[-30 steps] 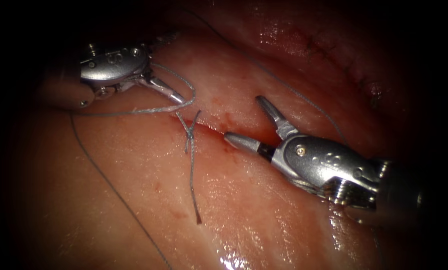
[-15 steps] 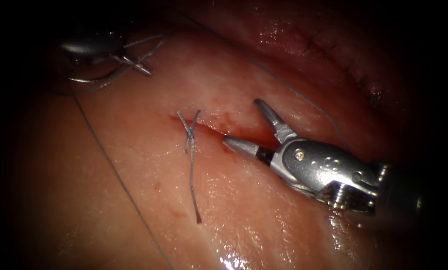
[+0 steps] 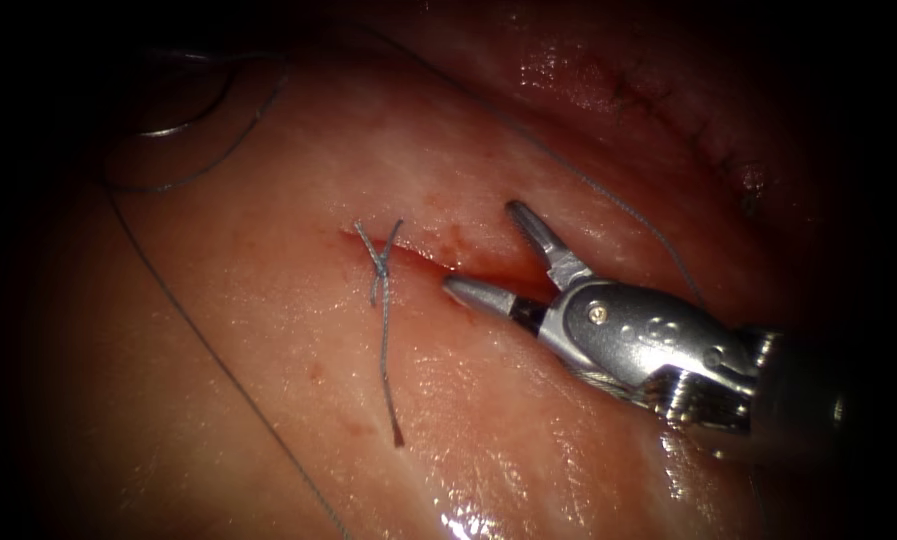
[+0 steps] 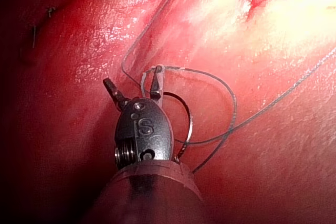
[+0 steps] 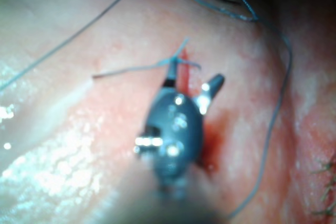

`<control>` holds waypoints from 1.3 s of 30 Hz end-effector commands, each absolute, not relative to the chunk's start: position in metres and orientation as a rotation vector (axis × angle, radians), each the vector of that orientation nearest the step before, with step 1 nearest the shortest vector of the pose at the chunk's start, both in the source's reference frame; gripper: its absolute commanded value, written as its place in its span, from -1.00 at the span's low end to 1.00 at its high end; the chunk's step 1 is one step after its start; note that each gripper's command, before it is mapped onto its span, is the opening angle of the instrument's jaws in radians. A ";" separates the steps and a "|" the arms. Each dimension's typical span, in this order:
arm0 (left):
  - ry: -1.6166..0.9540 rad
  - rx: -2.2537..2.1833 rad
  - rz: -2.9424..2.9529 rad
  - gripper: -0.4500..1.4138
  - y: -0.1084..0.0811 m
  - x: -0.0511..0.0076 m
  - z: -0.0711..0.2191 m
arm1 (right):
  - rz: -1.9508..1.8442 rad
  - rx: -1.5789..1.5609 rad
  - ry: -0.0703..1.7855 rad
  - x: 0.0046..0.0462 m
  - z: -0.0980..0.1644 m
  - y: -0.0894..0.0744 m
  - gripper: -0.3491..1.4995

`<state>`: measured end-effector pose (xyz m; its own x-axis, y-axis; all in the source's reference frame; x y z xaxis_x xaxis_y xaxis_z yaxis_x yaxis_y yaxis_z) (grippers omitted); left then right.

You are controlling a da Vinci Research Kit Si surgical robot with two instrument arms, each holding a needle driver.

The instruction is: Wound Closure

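The right tool [image 3: 488, 255] hangs with jaws spread wide, empty, over the cut [image 3: 488, 275]. The left tool [image 4: 134, 88] stands open, thread [image 4: 210, 74] draped on one jaw. The thin curved needle [image 3: 183, 120] lies upper left in the endoscope view, well away from the knot [image 3: 378, 265].

Far off to the right, there's an older row of dark stitches [image 3: 703, 135] running slantwise, well apart from the cut [image 3: 418, 258]. The right wrist view catches them too, short dark ends [image 5: 323, 182] bristling at the edge. In the left wrist view they're two small dark marks [image 4: 34, 35]. Red fluid [image 3: 493, 268] sits pooled along the cut, deep red [image 5: 210, 150] from close in. Fainter red specks [image 3: 313, 375] dot the tissue [image 3: 268, 330] to its left.
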<state>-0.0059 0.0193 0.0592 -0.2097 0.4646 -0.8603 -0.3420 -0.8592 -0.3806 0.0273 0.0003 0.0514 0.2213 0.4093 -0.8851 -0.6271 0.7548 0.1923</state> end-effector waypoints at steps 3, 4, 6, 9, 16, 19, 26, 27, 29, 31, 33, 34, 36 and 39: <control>-0.209 -1.548 2.035 0.49 0.019 -0.0068 0.057 | 0.724 -0.221 1.143 0.0280 0.052 0.000 0.75; -0.234 -1.546 2.037 0.49 0.018 -0.0069 0.056 | 0.724 -0.221 1.143 0.0280 0.052 0.000 0.75; -0.269 -1.533 2.045 0.48 0.017 -0.0071 0.055 | 0.724 -0.220 1.142 0.0280 0.052 0.000 0.75; -0.302 -1.503 2.083 0.46 0.015 -0.0080 0.054 | 0.722 -0.216 1.146 0.0280 0.052 0.000 0.73; -0.334 -1.491 2.224 0.40 0.008 -0.0132 0.053 | 0.708 -0.197 1.151 0.0271 0.052 0.000 0.69; -0.334 -1.479 2.363 0.39 0.004 -0.0164 0.054 | 0.702 -0.189 1.153 0.0261 0.052 0.000 0.65; -0.244 -1.532 2.559 0.06 -0.003 -0.0216 0.056 | 0.700 -0.187 1.152 0.0246 0.052 0.000 0.64; -0.231 -1.547 2.580 0.01 -0.004 -0.0225 0.055 | 0.699 -0.187 1.152 0.0246 0.052 0.000 0.64; -0.212 -1.570 2.599 -0.06 -0.005 -0.0232 0.055 | 0.700 -0.187 1.152 0.0246 0.052 0.000 0.64; -0.192 -1.595 2.629 -0.12 -0.005 -0.0238 0.054 | 0.700 -0.188 1.151 0.0247 0.052 0.000 0.64; -0.183 -1.604 2.657 -0.15 -0.005 -0.0242 0.054 | 0.700 -0.188 1.151 0.0247 0.052 0.000 0.64; -0.173 -1.601 2.674 -0.15 -0.006 -0.0243 0.054 | 0.700 -0.188 1.151 0.0247 0.052 0.000 0.64; -0.166 -1.584 2.709 -0.15 -0.006 -0.0246 0.054 | 0.700 -0.188 1.152 0.0247 0.052 0.000 0.64; -0.160 -1.565 2.761 -0.17 -0.006 -0.0247 0.054 | 0.699 -0.188 1.152 0.0248 0.052 0.000 0.64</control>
